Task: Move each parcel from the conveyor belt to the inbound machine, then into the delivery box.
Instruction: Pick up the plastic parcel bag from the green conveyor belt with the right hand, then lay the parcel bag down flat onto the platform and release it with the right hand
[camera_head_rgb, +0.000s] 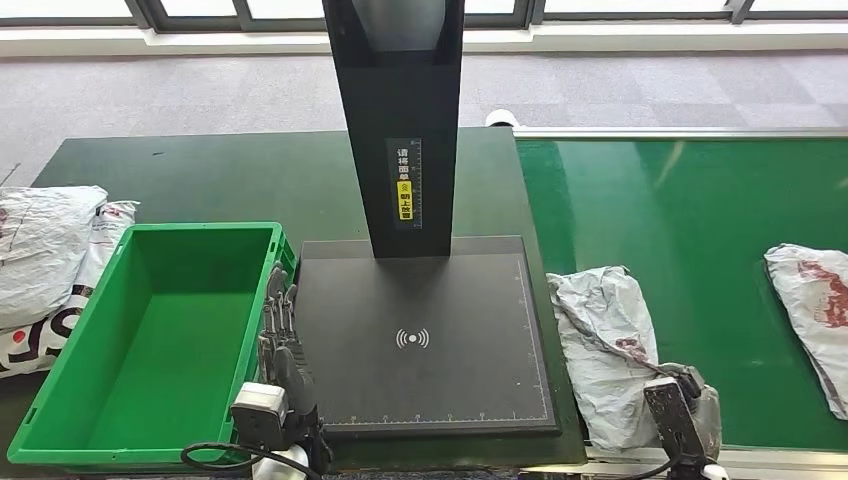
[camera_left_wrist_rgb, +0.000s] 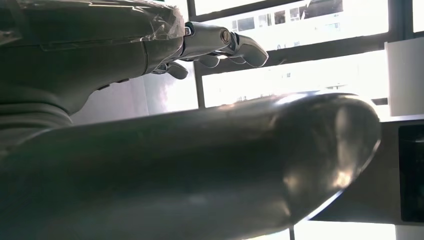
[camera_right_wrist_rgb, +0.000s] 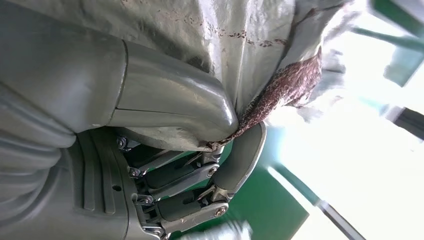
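**Around the work area**

A dark green table (camera_head_rgb: 200, 175) fills the middle and left of the head view. Beyond its far edge, a grey carpeted floor (camera_head_rgb: 150, 90) runs across the upper part of the frame. Along the very top stands a row of windows (camera_head_rgb: 200, 8) with dark frames, and a pale sill band runs beneath them. Near the top centre, just right of the middle, a small white rounded object (camera_head_rgb: 500, 118) sits at the far edge of the table; what it is cannot be told. In the left wrist view, bright window panes (camera_left_wrist_rgb: 300, 22) with dark bars show in the upper right.
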